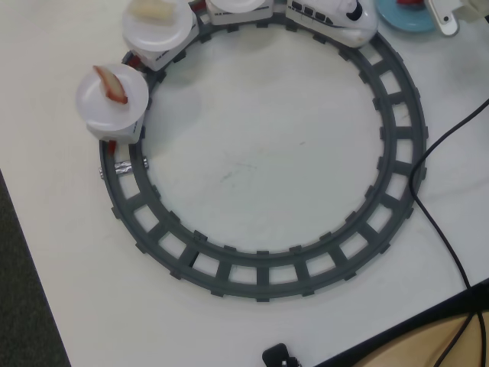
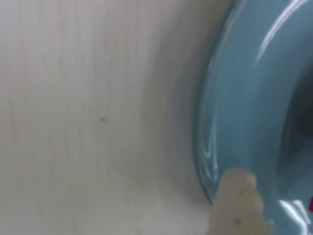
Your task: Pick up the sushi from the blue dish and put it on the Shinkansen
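Observation:
The blue dish (image 1: pixel 403 20) lies at the top right of the overhead view, cut off by the frame edge. A bit of the red sushi (image 1: pixel 410 2) shows on it. The white part of my gripper (image 1: pixel 445 15) hangs over the dish's right side. In the wrist view the dish (image 2: pixel 244 98) fills the right half, blurred. One cream fingertip (image 2: pixel 238 196) sits over its rim, and a red sliver (image 2: pixel 310 203) shows at the right edge. The other finger is out of view. The Shinkansen (image 1: pixel 336 15) stands on the track's top, nose to the right.
The grey ring track (image 1: pixel 263 271) fills the table's middle. Train plates carry a reddish-brown-and-white strip (image 1: pixel 111 84) and a pale cream block (image 1: pixel 153 9). A black cable (image 1: pixel 435 222) runs down the right side. The table edge runs along the left and the lower right.

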